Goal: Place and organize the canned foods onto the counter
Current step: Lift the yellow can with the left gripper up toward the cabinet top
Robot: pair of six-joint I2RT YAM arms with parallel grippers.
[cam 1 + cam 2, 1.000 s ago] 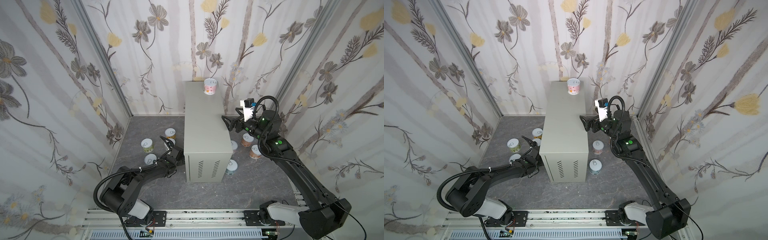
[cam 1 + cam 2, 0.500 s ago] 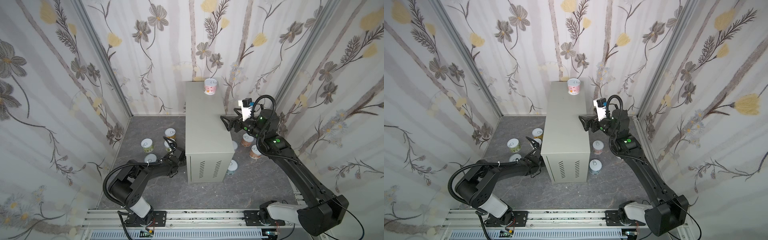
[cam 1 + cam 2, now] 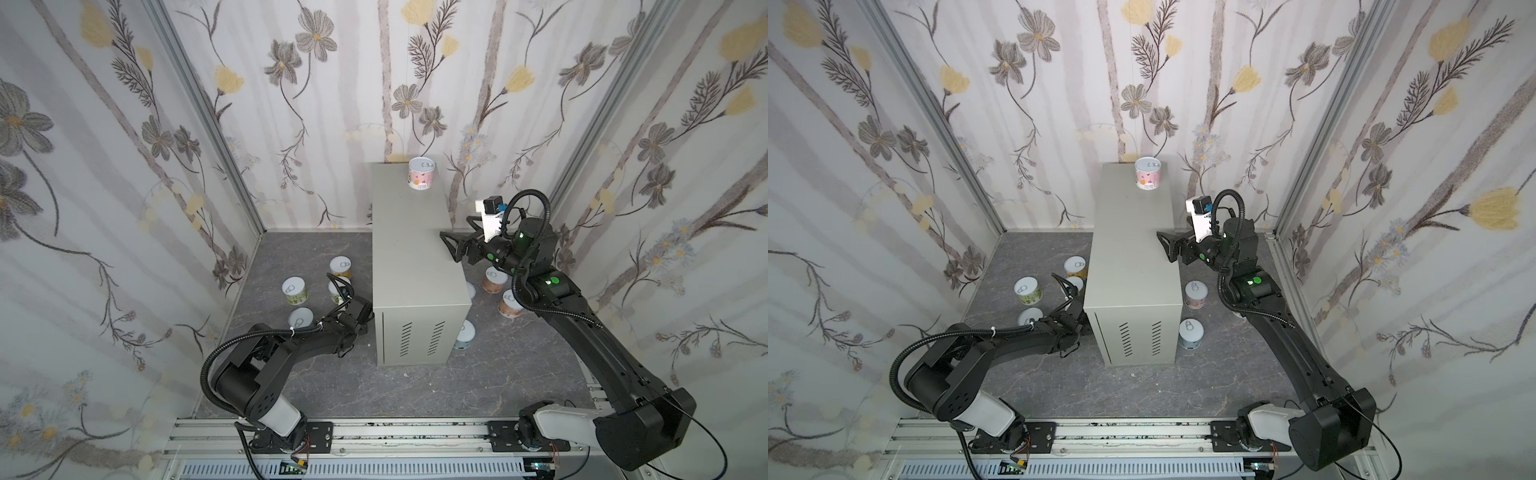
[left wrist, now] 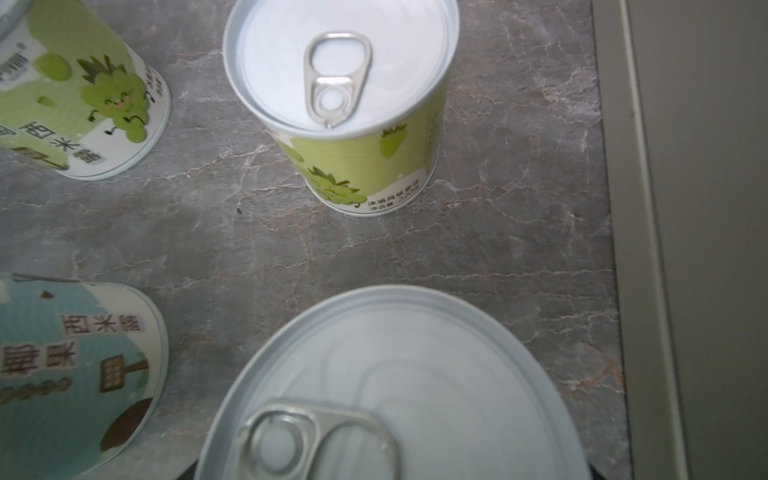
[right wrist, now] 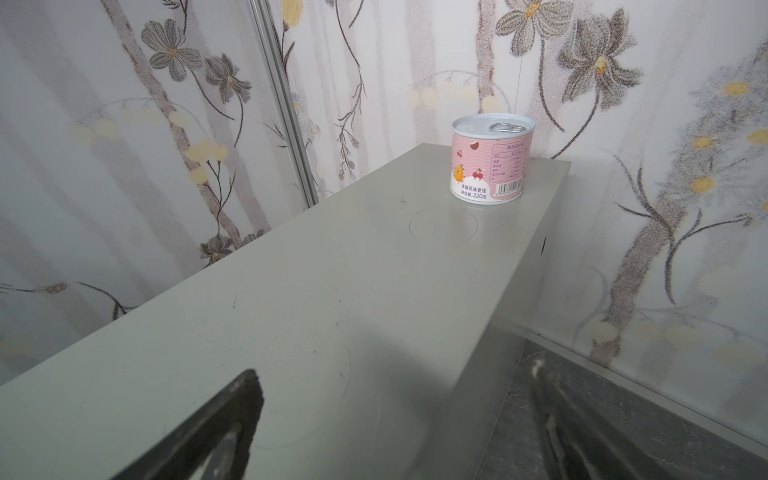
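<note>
Left gripper [image 3: 337,293] low over the nearest can [image 4: 407,395], grip unreadable; right gripper [image 5: 392,370] spread wide at the counter [image 5: 291,291].

My left wrist camera shows no fingers, only that can's blurred silver lid, cut off by the frame, pull-tab ring up. I cannot tell whether the fingers press its sides. Beyond the fingertips a green can [image 4: 340,104] stands upright on the veined dark grey floor [image 4: 249,241]. A second green can [image 4: 83,104] and a light blue can [image 4: 70,374] are cropped to their printed labels. The right fingers [image 5: 216,428], dark and out of focus, stand far apart with nothing between them. One is over the counter's smooth, scuffed grey-beige top and the other is past its edge. Well beyond them a pink can [image 5: 490,166] stands upright near the far end.
</note>
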